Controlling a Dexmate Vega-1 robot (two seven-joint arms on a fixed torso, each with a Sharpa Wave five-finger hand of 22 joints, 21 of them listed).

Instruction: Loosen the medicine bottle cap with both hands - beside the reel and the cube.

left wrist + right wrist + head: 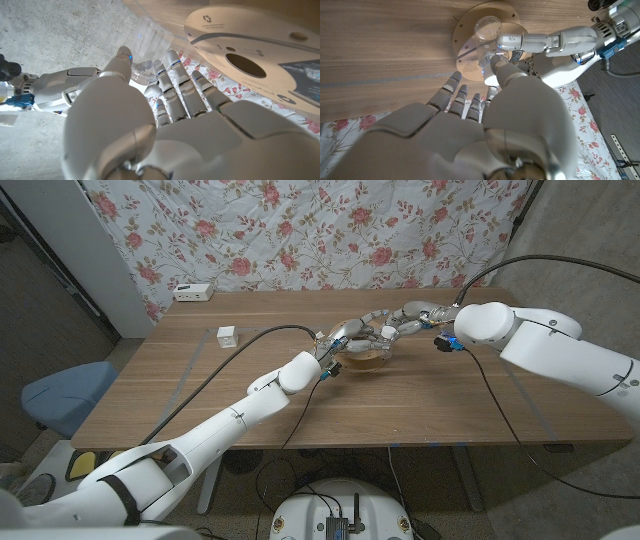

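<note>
Head view: both hands meet at the bottle

One clear medicine bottle (368, 352) is held up near the middle of the desk, above one reel (366, 361) lying flat, its long axis seemingly upright. Left hand (347, 336) closes around it from the robot's left; right hand (408, 320) reaches in from the right, fingers at its top, equally near. One white cube (227, 336) sits toward the far left edge.

Your arms (560, 340) wear glossy white shells; silver-grey segmented fingers (172, 75), black cables (215, 375) trailing, a blue fitting (449, 342) at the right wrist.
</note>
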